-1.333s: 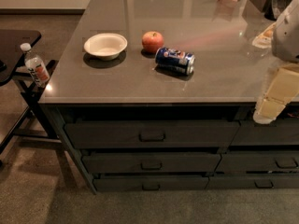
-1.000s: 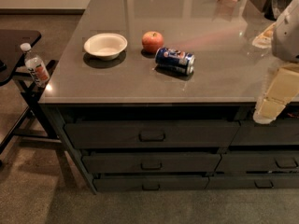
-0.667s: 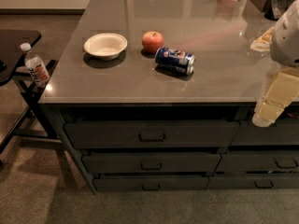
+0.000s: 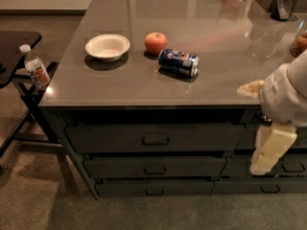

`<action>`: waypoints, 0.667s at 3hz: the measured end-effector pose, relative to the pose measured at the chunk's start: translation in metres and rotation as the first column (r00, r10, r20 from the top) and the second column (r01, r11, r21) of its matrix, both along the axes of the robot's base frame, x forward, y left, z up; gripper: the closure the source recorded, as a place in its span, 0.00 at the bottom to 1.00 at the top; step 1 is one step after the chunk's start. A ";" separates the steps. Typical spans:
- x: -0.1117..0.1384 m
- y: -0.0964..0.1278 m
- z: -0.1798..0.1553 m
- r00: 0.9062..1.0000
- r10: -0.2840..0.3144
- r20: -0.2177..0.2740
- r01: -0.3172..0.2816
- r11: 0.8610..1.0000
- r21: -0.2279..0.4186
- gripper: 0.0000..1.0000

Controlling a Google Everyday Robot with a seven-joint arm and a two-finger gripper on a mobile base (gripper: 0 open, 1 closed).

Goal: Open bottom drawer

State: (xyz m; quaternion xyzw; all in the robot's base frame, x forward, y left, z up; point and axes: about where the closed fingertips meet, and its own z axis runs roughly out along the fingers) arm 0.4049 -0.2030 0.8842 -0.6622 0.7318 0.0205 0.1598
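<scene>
The bottom drawer (image 4: 154, 188) is the lowest, slimmest dark grey front of the left three-drawer stack under the counter. It is closed, with a small handle at its centre. My gripper (image 4: 268, 150) hangs at the right edge of the view, a cream-coloured part below the white arm. It is in front of the neighbouring stack's drawers, level with the upper and middle fronts. It is well to the right of and above the bottom drawer's handle and touches nothing I can see.
On the grey counter (image 4: 120, 87) sit a white bowl (image 4: 107, 46), a red apple (image 4: 156, 43) and a blue can (image 4: 179, 62) lying on its side. A water bottle (image 4: 36, 69) stands on a black side stand at the left. The neighbouring low drawer (image 4: 268, 186) is at the right.
My arm and gripper have moved down and a little to the left, from counter height to in front of the right stack's drawers. The drawers have not moved.
</scene>
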 end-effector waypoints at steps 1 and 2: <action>-0.015 0.008 -0.049 0.998 0.062 0.011 -0.063 0.998 0.030 0.00; -0.002 0.012 -0.096 0.998 0.032 0.059 -0.034 0.999 0.025 0.00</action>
